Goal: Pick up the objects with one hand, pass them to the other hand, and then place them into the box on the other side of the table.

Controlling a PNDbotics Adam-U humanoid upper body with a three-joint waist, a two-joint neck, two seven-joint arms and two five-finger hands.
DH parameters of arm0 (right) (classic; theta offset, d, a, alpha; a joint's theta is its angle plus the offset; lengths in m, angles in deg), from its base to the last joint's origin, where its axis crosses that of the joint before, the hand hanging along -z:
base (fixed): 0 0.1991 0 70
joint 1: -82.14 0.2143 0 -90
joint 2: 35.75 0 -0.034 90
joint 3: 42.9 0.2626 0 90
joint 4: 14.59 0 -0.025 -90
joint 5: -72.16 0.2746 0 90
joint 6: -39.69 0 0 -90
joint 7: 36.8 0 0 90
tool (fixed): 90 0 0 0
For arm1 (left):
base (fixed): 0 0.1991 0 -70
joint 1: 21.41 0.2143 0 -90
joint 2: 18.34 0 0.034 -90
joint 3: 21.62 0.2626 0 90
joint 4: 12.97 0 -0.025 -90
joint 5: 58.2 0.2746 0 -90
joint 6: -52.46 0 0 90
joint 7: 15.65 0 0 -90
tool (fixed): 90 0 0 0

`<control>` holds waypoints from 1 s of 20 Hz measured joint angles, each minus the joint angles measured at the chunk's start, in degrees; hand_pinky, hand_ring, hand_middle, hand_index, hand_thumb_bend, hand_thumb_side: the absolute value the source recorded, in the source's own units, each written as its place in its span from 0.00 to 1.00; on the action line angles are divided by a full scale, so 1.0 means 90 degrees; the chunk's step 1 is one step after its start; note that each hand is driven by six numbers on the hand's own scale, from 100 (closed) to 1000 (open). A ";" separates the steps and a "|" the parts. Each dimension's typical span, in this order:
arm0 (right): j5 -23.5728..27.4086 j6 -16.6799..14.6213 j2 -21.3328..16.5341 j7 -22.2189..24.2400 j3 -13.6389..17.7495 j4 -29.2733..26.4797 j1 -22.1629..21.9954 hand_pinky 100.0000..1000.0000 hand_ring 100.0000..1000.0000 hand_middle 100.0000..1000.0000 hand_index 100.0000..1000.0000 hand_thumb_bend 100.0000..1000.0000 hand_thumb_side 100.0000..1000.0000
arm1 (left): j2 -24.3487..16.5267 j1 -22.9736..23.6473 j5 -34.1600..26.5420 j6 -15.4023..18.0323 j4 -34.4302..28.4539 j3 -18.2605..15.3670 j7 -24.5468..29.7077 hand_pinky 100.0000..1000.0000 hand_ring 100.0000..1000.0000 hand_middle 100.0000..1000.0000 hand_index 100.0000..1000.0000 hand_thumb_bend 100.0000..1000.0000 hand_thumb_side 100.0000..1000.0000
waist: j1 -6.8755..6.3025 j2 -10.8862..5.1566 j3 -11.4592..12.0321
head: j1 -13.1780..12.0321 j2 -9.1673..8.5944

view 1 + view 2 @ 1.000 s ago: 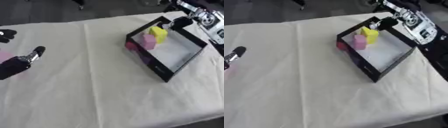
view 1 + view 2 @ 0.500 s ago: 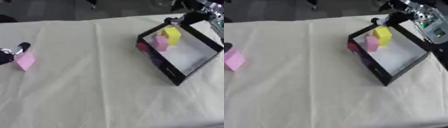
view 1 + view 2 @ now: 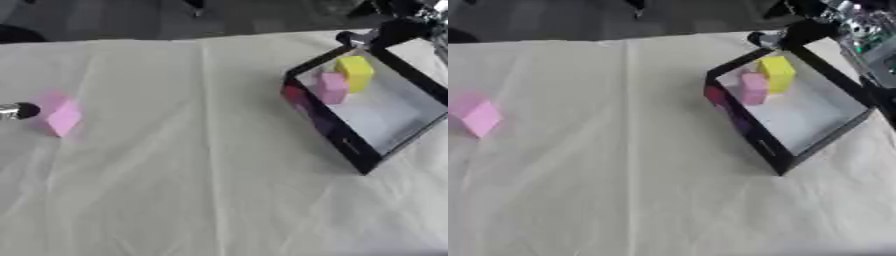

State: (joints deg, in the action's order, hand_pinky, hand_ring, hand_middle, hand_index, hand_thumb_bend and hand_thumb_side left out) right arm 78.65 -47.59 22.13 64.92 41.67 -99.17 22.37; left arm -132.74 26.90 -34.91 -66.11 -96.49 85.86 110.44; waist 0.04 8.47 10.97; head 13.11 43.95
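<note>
Reaching for the pale pink foam cube [image 3: 59,114], left hand [image 3: 17,110] barely in view, finger state unclear; next, grasp and hand over toward the black box [image 3: 350,147]

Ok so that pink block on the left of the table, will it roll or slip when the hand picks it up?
The pink block looks boxy with flat faces, so it probably won't roll, though standing tilted on the cloth it may tip. Its matte, foam-like look suggests it is light and not slippery. The left hand shows only as a tip beside it.

Right hand [image 3: 808,31] black with silver metal parts, left hand [image 3: 17,110] a silver-and-black fingertip
</note>
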 measured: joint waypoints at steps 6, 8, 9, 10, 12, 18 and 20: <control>0.0000 0.0008 0.0000 0.0014 -0.0021 -0.0006 0.0005 0.85 0.69 0.86 0.85 0.38 0.00 | 0.0136 -0.0589 0.0263 0.0194 0.1202 0.0002 0.0732 0.90 0.82 0.71 0.80 0.85 0.45 | -0.0031 0.0000 -0.0044 | -0.0104 0.0002; 0.0000 0.0009 0.0000 0.0015 -0.0038 -0.0007 0.0005 0.85 0.69 0.86 0.85 0.38 0.01 | 0.0305 -0.0773 0.0455 0.0266 0.1609 0.0005 0.0808 0.91 0.82 0.71 0.80 0.87 0.48 | -0.0031 0.0000 -0.0048 | -0.0129 0.0002; 0.0000 0.0009 0.0001 0.0016 -0.0039 -0.0007 0.0006 0.85 0.69 0.86 0.84 0.38 0.01 | 0.0389 -0.0859 0.0549 0.0300 0.1791 0.0006 0.0843 0.91 0.83 0.72 0.80 0.88 0.49 | -0.0031 0.0000 -0.0052 | -0.0141 0.0001; 0.0000 0.0010 0.0003 0.0018 -0.0040 -0.0007 0.0006 0.85 0.69 0.86 0.84 0.38 0.01 | 0.0471 -0.0937 0.0657 0.0327 0.1973 0.0006 0.0869 0.90 0.83 0.71 0.78 0.91 0.54 | -0.0034 0.0000 -0.0066 | -0.0152 0.0001; -0.0011 0.0013 0.0022 0.0028 -0.0042 -0.0007 0.0007 0.85 0.69 0.86 0.84 0.38 0.01 | 0.0653 -0.1093 0.0955 0.0343 0.2347 0.0005 0.0885 0.90 0.84 0.72 0.79 0.94 0.57 | -0.0042 0.0000 -0.0086 | -0.0176 0.0001; -0.0026 0.0009 0.0109 0.0081 -0.0080 -0.0003 0.0054 0.85 0.69 0.86 0.84 0.39 0.03 | 0.1189 -0.1416 0.2012 0.0314 0.3498 -0.0155 0.0799 0.90 0.84 0.72 0.79 0.94 0.56 | -0.0074 0.0000 -0.0126 | -0.0301 -0.0027; -0.0044 0.0012 0.0115 0.0090 -0.0081 -0.0001 0.0054 0.85 0.69 0.86 0.84 0.39 0.03 | 0.1313 -0.1451 0.2240 0.0314 0.3772 -0.0238 0.0752 0.90 0.84 0.72 0.78 0.93 0.54 | -0.0074 0.0000 -0.0140 | -0.0327 -0.0027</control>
State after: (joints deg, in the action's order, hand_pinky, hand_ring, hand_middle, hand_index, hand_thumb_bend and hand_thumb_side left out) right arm 78.25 -47.48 23.17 65.73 40.95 -99.18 22.86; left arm -120.93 13.84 -14.75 -63.29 -62.53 83.71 117.20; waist -0.63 8.47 9.71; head 10.16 43.70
